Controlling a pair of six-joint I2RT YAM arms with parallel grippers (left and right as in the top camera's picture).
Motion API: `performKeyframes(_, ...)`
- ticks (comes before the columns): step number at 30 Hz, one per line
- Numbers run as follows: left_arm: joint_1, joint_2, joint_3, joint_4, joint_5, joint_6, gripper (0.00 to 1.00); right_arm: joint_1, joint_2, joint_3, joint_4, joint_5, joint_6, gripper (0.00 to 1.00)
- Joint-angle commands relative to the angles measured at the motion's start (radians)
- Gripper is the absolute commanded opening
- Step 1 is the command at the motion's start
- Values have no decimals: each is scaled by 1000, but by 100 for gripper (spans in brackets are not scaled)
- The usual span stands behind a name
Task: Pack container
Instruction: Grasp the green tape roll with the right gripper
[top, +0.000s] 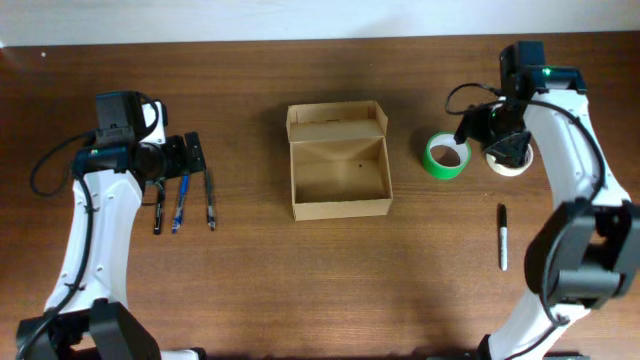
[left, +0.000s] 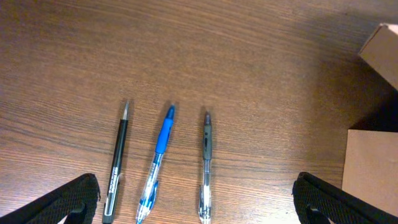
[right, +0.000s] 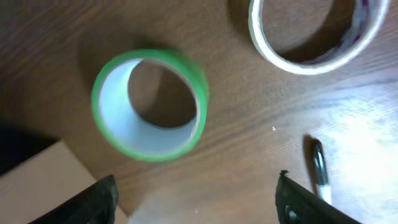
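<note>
Dark brown wood makes the counter, and a white arm stands at each end of it. Between the two arms, about in the middle, lies the container. It is a tan cardboard box, and its lid flap is folded back on the far side.

I think the box is light and its walls are thin. They would probably bend under a strong squeeze, and the whole box may slide on the smooth wood when it is pushed. A good place to hold it seems to be the rim of a side wall, with one finger inside and one outside. For closing it, the free edge of the flap seems best. Inside I see only the bare bottom, so nothing is packed yet.

To the right of the box a green tape roll lies near a white tape roll. The right gripper hangs over them, spread wide and holding nothing. The left gripper is also spread and empty, above three pens that lie side by side. A thin marker lies alone, nearer to the front on the right.
</note>
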Motion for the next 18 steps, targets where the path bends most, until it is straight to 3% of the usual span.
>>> performKeyframes(1,3,8,18,0,-14,16,99,-20,62,20,31,-28,47,77)
performKeyframes(7,3,8,18,0,-14,16,99,-17,177,20,70,-56,95,77)
performKeyframes(11,3,8,18,0,-14,16,99,-5,245,17,69,-56,117,69)
performKeyframes(13,3,8,18,0,-14,16,99,-4,258,15,70,-58,117,54)
performKeyframes(14,3,8,18,0,-14,16,99,-3,264,15,69,-58,117,33)
performKeyframes(15,3,8,18,0,-14,16,99,-3,264,15,69,-58,117,25)
performKeyframes(18,3,8,18,0,-14,16,99,-3,257,21,66,-62,112,11)
